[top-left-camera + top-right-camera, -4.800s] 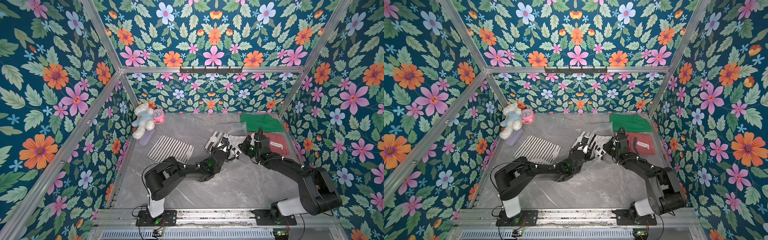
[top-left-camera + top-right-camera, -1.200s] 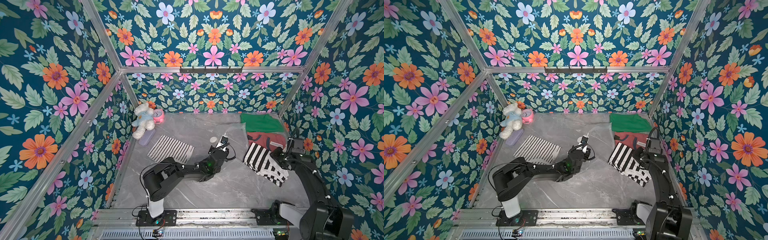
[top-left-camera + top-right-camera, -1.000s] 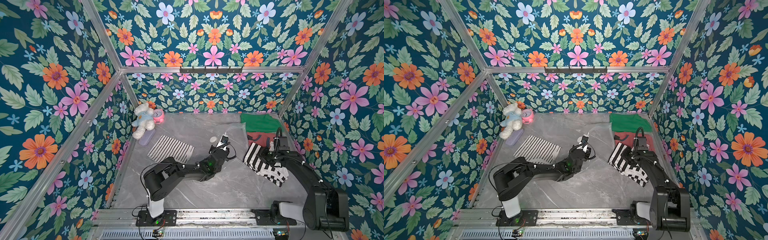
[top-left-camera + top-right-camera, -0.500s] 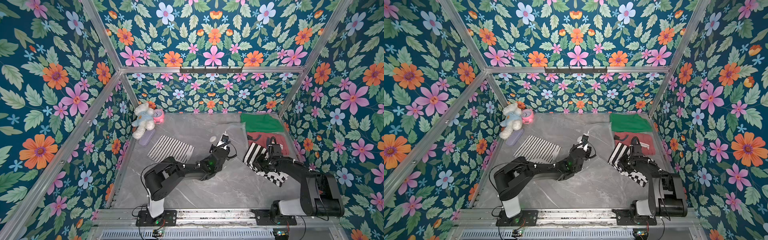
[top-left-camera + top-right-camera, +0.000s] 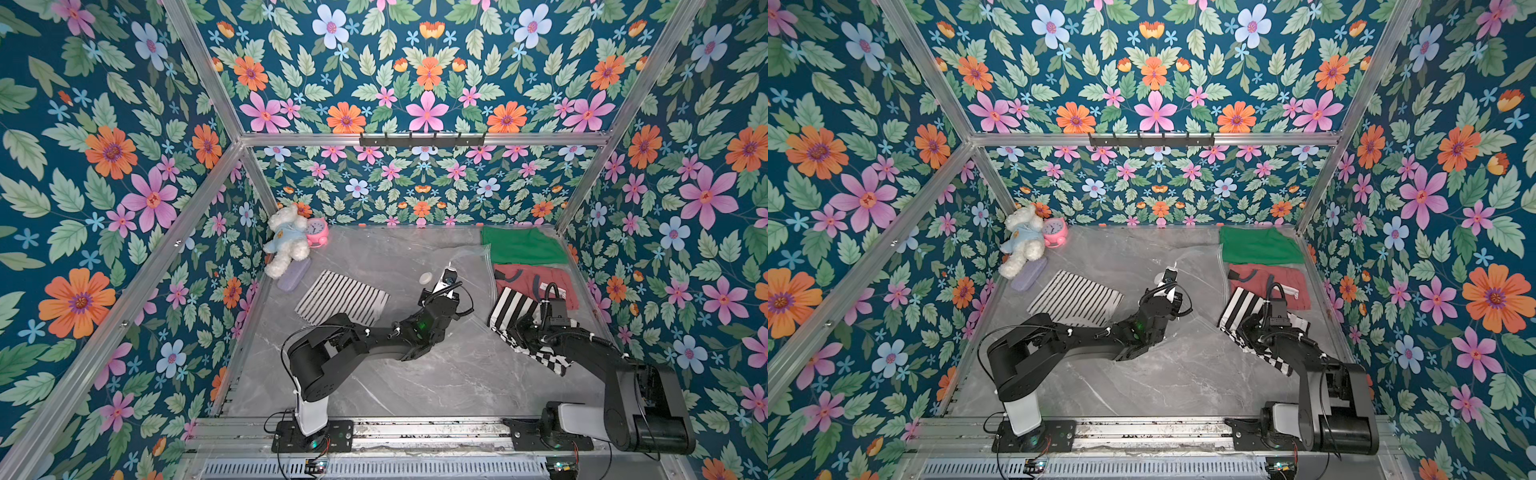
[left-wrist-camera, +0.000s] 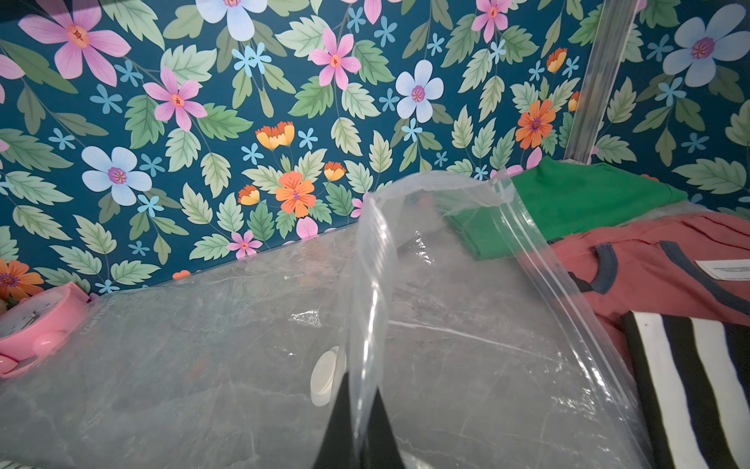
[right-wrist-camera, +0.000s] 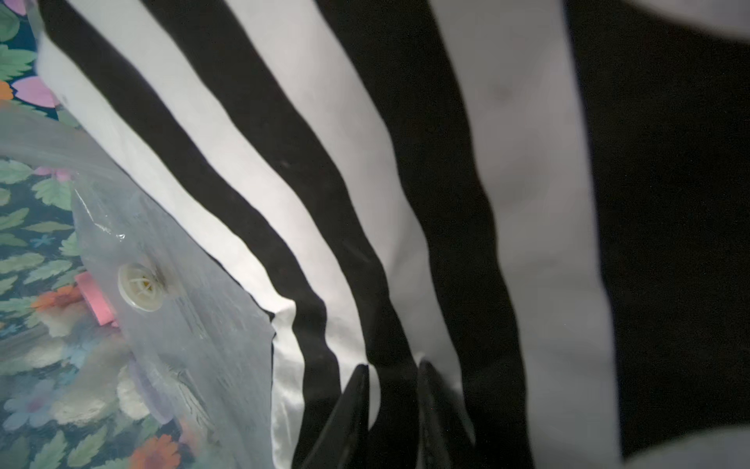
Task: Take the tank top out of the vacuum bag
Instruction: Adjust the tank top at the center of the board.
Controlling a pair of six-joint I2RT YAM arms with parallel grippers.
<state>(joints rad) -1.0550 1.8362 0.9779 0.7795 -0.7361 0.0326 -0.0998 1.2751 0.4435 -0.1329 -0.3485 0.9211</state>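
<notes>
Black-white striped tank top (image 5: pixel 511 309), clear vacuum bag (image 6: pixel 466 325)

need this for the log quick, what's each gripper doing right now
left gripper: closed on the edge of the vacuum bag.
right gripper: closed on a fold of the striped tank top, as far as the wrist view shows.
</notes>
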